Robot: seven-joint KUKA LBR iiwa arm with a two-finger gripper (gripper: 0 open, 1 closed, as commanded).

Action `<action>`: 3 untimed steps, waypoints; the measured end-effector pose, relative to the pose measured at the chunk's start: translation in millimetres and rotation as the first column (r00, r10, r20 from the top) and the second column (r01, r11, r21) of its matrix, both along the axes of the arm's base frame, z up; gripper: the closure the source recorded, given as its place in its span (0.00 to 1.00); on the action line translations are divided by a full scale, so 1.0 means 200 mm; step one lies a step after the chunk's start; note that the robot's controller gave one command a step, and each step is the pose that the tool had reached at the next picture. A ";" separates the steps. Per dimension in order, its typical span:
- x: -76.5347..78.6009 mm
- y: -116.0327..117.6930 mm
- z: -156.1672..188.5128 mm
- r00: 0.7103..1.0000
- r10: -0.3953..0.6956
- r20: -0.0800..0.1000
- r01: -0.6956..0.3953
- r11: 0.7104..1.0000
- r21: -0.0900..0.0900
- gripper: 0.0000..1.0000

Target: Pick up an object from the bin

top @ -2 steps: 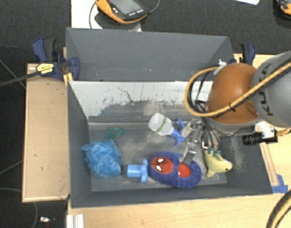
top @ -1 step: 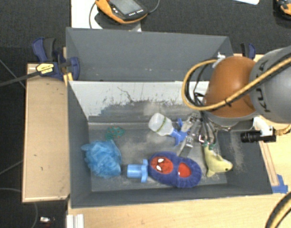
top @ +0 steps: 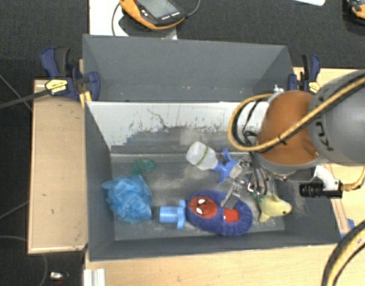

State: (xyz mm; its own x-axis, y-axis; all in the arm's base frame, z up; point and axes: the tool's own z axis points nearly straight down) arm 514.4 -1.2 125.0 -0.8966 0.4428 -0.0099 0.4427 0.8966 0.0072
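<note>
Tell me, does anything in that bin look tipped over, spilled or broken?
The white bottle lies tipped on its side near the middle of the bin. Nothing seems to have spilled from it. The other things just lie loose along the front, and none looks broken.

we saw a thick grey arm with dark lettering, a rounded orange cover at its wrist, yellow and black cables looped round the cover's left side, and a silvery metal gripper on its near side.
</note>
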 end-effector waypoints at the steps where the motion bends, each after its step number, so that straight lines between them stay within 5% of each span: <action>1: -0.05 0.04 0.01 0.988 -0.152 -0.003 0.152 0.988 0.003 0.00; 2: -0.10 0.02 0.03 1.000 0.022 -0.002 -0.022 1.000 0.000 0.00; 3: -0.14 0.08 0.07 0.999 0.036 0.000 -0.036 0.999 0.001 0.00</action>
State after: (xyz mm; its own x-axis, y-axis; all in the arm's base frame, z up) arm 486.2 15.7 139.9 -0.9120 0.4100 -0.0097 0.4099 0.9121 0.0083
